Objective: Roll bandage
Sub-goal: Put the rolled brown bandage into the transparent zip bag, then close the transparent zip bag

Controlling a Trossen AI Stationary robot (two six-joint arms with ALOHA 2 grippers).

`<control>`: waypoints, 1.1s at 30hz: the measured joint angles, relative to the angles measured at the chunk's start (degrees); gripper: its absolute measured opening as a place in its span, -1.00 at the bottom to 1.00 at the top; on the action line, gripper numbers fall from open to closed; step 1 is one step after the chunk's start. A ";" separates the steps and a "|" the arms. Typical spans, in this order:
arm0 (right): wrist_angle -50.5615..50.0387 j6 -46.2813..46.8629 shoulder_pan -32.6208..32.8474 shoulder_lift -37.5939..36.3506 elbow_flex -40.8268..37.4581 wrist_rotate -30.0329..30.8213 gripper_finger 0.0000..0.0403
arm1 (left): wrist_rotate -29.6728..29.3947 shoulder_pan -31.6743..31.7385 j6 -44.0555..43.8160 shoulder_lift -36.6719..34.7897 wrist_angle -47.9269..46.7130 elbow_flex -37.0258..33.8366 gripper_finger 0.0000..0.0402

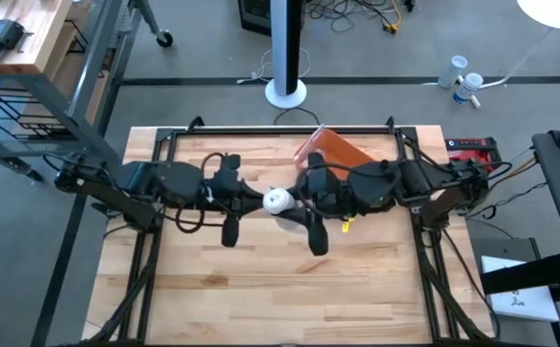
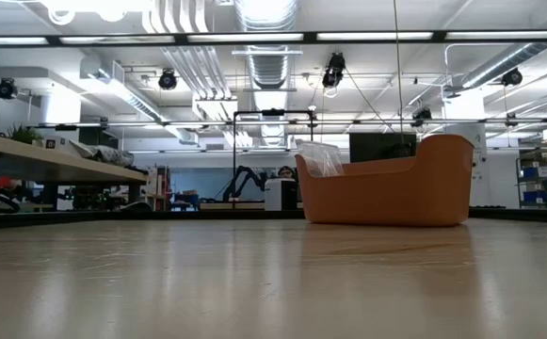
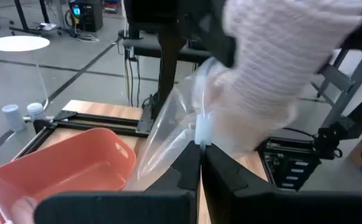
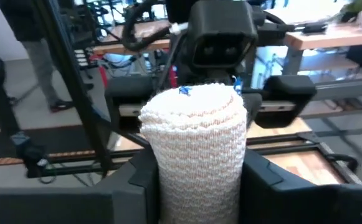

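The white knitted bandage roll [image 1: 278,200] hangs above the table's middle between my two grippers. My right gripper [image 4: 196,171] comes from the table's right and is opening around the roll [image 4: 196,137]. My left gripper [image 3: 200,149] comes from the table's left and is shut on a clear plastic bag [image 3: 174,130] that reaches up against the roll [image 3: 274,68]. Whether the roll sits inside the bag, I cannot tell. Neither gripper shows in the low view. My left gripper pinches a thickened edge strip of the clear bag [image 3: 201,132] between its two fingertips, coming roughly level from the table's left. The bag is clear of the table, and its loose film spreads away slack. My right gripper has the roll's rounded sides [image 4: 168,168] between its two fingers [image 4: 137,180], coming roughly level from the table's right. The fingers lie across the upright roll, whose free end face [image 4: 196,102] points up. The roll is lifted clear of the table.
An orange bin [image 1: 335,149] stands on the table's far side, just behind the right arm, with clear plastic [image 2: 320,155] sticking out of it. A black frame [image 1: 280,130] runs along the table's far edge and down both sides. Bare wood lies toward the near edge.
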 joint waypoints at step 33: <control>-12.54 -1.51 0.10 -0.64 3.98 3.90 0.41 | -0.77 1.25 -4.08 -9.19 -2.80 0.02 -1.00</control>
